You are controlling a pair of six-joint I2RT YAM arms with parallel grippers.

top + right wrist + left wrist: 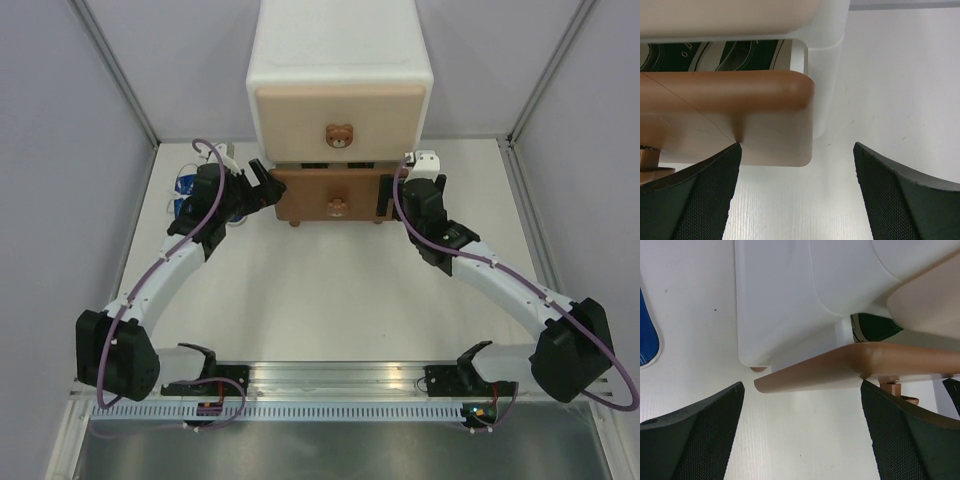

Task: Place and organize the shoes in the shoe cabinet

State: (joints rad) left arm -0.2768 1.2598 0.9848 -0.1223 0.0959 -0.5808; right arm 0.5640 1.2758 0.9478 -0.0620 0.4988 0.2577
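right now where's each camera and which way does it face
Top external: above and behind the bases, looking down on table and cabinet; both arms show, left gripper and right gripper at the brown drawer.
Left wrist: on left arm, faces the drawer's left corner; own open fingers below, blue shoe at left edge.
Right wrist: on right arm, faces the drawer's right corner; own open fingers below.
Wrist views share the drawer and green shoes inside.

Setting: robot lab test cell. You work at a white table (330, 310) enclosed by plain grey panels (50, 150) on metal posts (115, 72). Arms (160, 275) bolted to a slotted aluminium rail (340, 378), cables (197, 146) exposed, small cabinet (340, 60) as prop.
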